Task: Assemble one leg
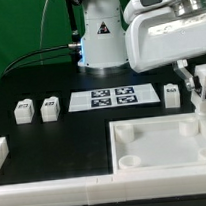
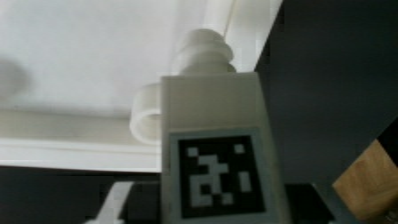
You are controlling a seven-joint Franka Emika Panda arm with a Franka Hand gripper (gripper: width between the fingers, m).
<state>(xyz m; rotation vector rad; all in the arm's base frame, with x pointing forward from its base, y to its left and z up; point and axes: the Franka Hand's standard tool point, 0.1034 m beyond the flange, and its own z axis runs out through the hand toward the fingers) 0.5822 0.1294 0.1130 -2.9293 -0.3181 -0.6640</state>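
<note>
My gripper (image 1: 201,91) is at the exterior view's right, shut on a leg (image 1: 204,105), a small white peg with a black-and-white tag. It holds the leg just above the far right corner of the large white tray (image 1: 146,160). In the wrist view the held leg (image 2: 217,140) fills the middle, its tag facing the camera and its ribbed tip (image 2: 205,48) pointing at the tray (image 2: 80,70). A round socket lug (image 2: 153,112) shows beside the leg. My gripper (image 2: 217,208) clamps the leg's near end.
Three more legs stand on the black table: two at the left (image 1: 23,112) (image 1: 48,108) and one near the gripper (image 1: 172,94). The marker board (image 1: 113,97) lies in the middle. A white bracket (image 1: 0,151) and a white front rail (image 1: 58,195) border the table.
</note>
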